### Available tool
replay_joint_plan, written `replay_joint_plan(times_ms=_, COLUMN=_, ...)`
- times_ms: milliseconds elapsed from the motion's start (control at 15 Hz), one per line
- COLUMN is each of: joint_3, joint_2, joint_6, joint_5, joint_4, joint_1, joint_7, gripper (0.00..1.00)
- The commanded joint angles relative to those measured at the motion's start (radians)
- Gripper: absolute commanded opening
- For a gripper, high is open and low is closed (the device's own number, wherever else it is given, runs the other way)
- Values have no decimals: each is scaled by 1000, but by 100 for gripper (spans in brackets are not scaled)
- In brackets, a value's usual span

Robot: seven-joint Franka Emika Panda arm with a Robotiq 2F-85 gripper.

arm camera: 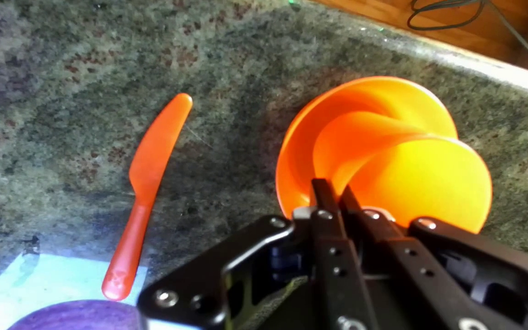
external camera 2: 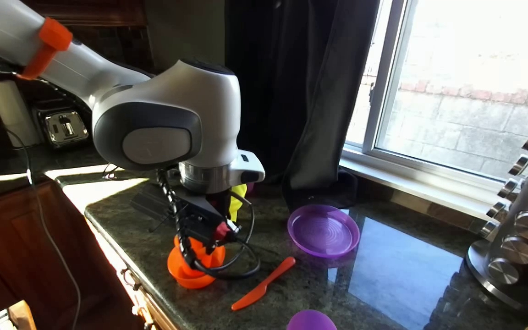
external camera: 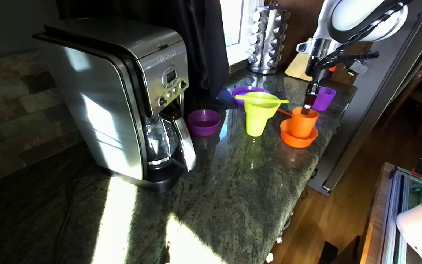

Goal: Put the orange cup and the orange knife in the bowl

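Note:
In the wrist view the orange cup (arm camera: 424,178) has its near wall between the two fingers of my gripper (arm camera: 332,187), which is shut on it. The cup sits inside the round of the orange bowl (arm camera: 294,156), leaning slightly. In an exterior view the lower part of the cup (external camera: 302,126) is behind the front wall of the bowl (external camera: 294,142); whether its base touches the bottom is hidden. Flat on the counter beside the bowl lies the orange knife (arm camera: 147,183), apart from my fingers. An exterior view shows the whole knife (external camera 2: 264,285) between the bowl and the purple plate.
A tall yellow-green cup (external camera: 255,123) with a yellow-green utensil (external camera: 242,98) across its rim stands near the bowl. Around it are a purple bowl (external camera: 203,124), purple plate (external camera 2: 323,231) and purple cup (external camera: 324,99). The counter edge (external camera: 308,170) runs close to the orange bowl.

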Motion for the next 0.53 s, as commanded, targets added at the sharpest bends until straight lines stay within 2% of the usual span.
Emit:
replay_joint_plan(times_ms=0, joint_3=-8, joint_2=15, joint_6=35, joint_5=33, joint_4=-18, joint_1=13, joint_7=-12, gripper=1)
replay_joint_plan(times_ms=333, joint_3=-5, joint_2=31, joint_6=54, joint_5=39, joint_4=-17, joint_1=11, joint_7=-11, gripper=2)
replay_joint_plan(times_ms=400, joint_3=-6, joint_2=35, joint_6=60, joint_5=40, joint_4=-17, joint_1=11, joint_7=-13, gripper=10)
replay_joint_plan(times_ms=467, joint_3=-5, joint_2=37, joint_6=63, joint_5=40, joint_4=-16, joint_1=10, joint_7=-13, gripper=12)
